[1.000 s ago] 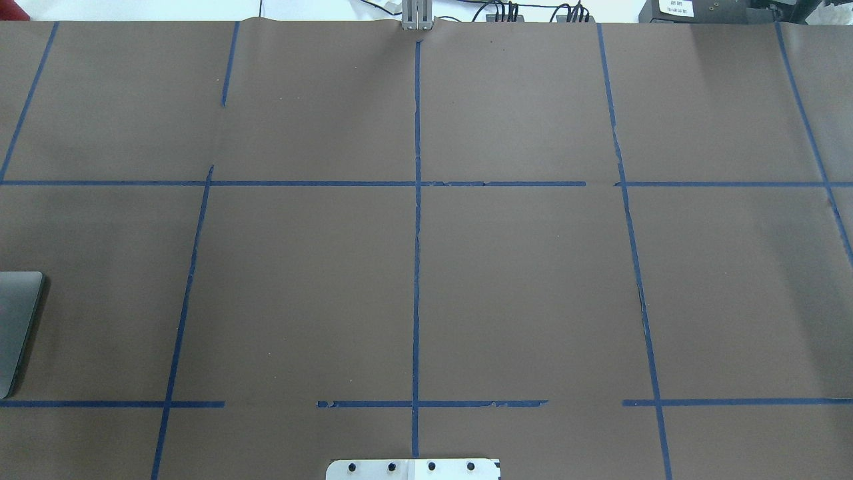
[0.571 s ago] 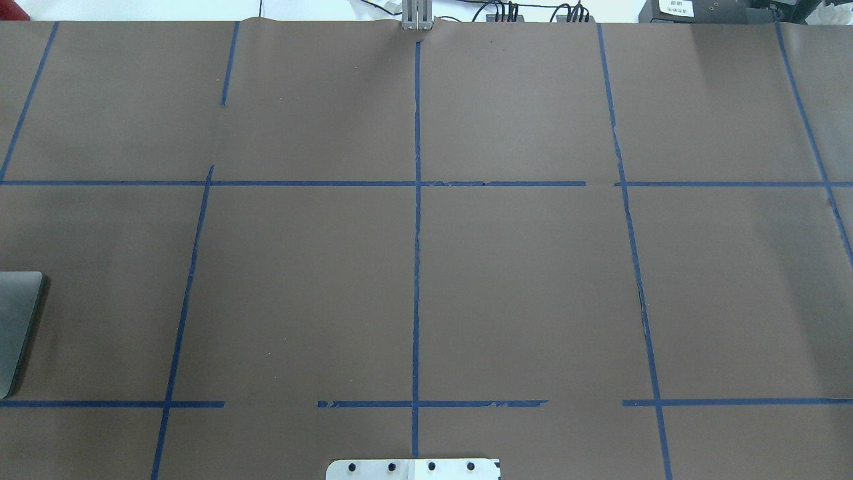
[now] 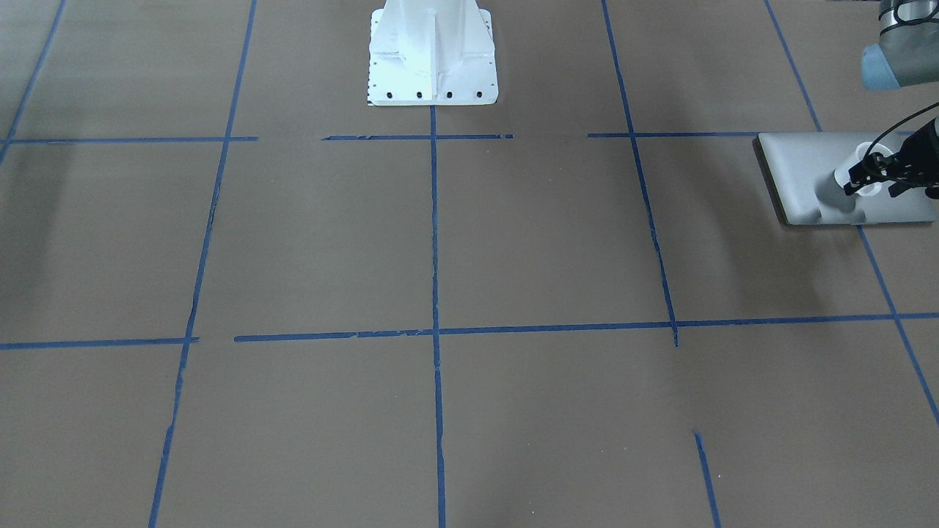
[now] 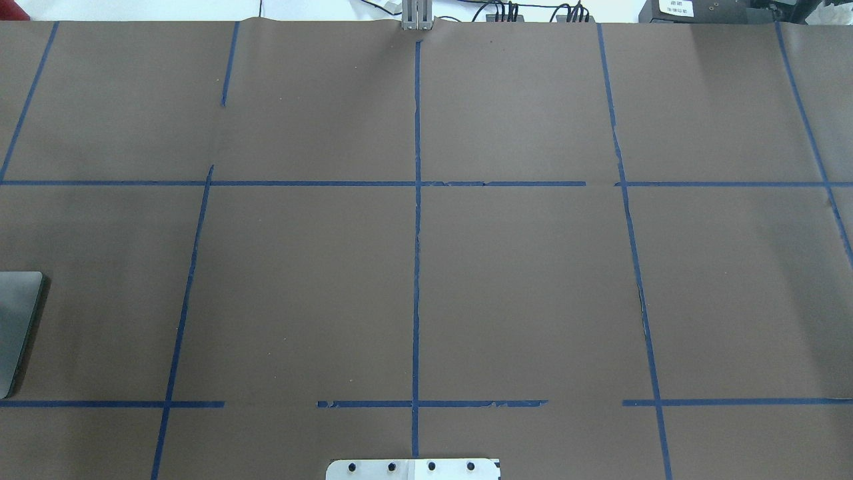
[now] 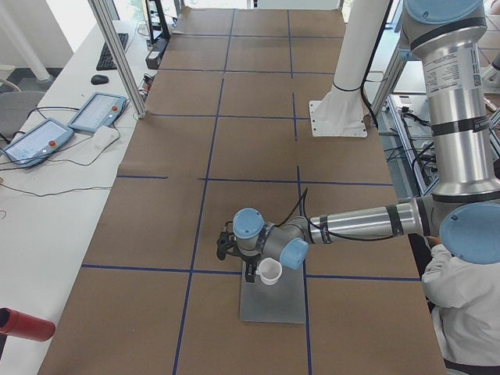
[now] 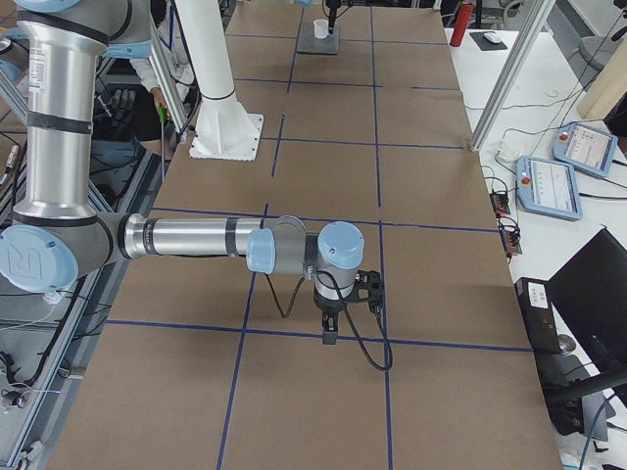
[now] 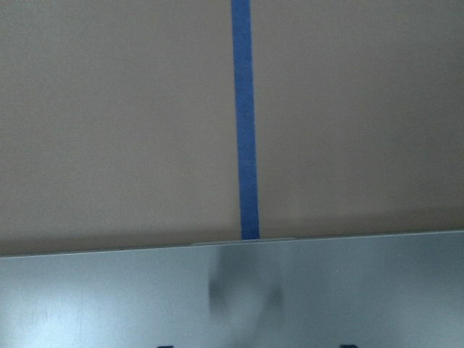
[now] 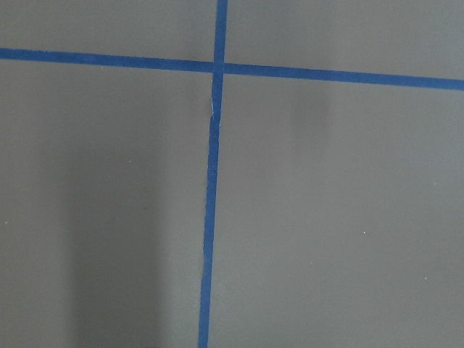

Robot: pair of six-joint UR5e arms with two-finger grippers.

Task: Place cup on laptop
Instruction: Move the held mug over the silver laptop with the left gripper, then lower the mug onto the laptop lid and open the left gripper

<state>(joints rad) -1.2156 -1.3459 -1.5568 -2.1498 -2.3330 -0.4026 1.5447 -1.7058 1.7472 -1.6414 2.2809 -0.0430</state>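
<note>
The white cup (image 3: pixel 851 172) stands upright on the silver-grey laptop (image 3: pixel 803 183) at the table's end on my left. It also shows in the exterior left view (image 5: pixel 270 270) and far off in the exterior right view (image 6: pixel 320 28). My left gripper (image 3: pixel 873 189) points down at the cup's rim, on the side away from my base, fingers apart. The left wrist view shows mostly brown table with a blue tape line, the laptop lid's edge along the bottom, and no cup. The overhead view shows just the laptop's corner (image 4: pixel 16 320). My right gripper (image 6: pixel 328 333) hangs low over bare table, fully open.
My white base (image 3: pixel 433 73) stands at the table's middle edge. Blue tape lines (image 4: pixel 416 267) grid the brown table. Two tablets (image 5: pixel 98 112) and a red object (image 5: pixel 23 324) lie on the side bench. A person in white (image 5: pixel 469 312) stands by my left arm.
</note>
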